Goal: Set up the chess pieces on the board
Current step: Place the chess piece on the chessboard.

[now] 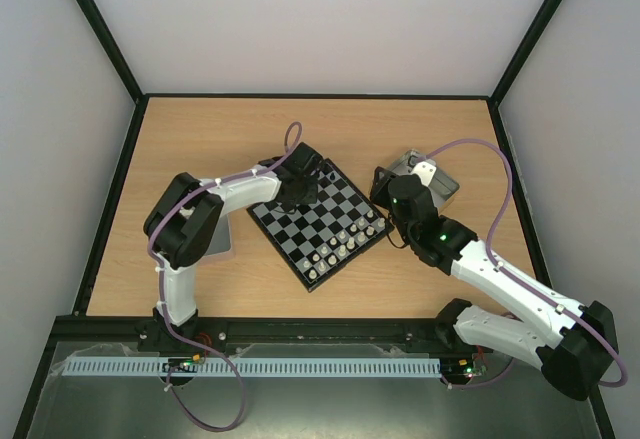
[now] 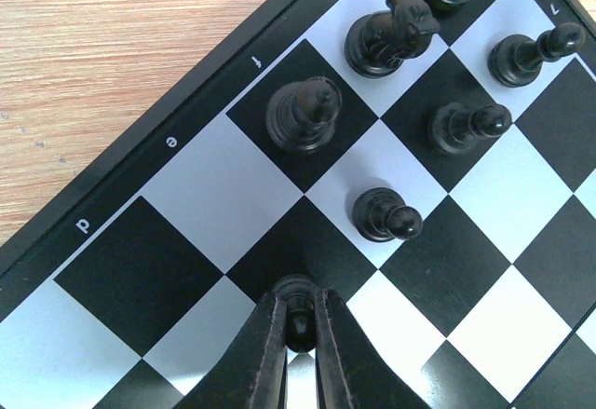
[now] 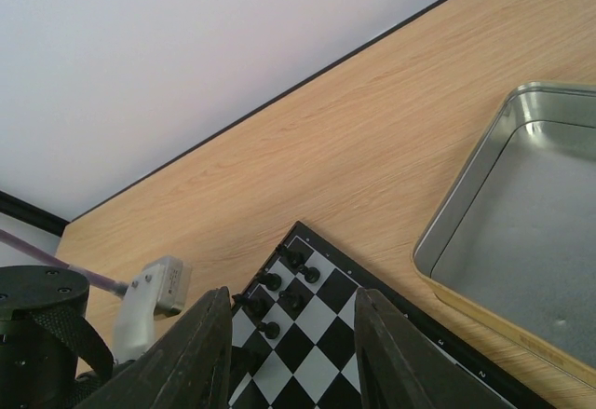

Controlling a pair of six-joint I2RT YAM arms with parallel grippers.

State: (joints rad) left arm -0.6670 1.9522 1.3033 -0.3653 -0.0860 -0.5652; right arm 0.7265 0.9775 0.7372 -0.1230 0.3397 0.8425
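Chess pieces [image 1: 335, 244] sit on the board [image 1: 315, 224]: white along its near edge, black at far corner. Left gripper [image 2: 298, 308] clamped on a black piece [image 2: 296, 290] there; right gripper [image 3: 293, 334] spread wide & empty, nr board's right side.

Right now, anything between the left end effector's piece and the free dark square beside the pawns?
Nothing visible. The piece in the left end effector is at that bare square's edge; the nearest pawn stands one square over.

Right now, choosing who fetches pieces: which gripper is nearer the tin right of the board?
Right. The right gripper hangs open between the metal tin and the chessboard; the left gripper is over the far corner squares, shut on a black piece.
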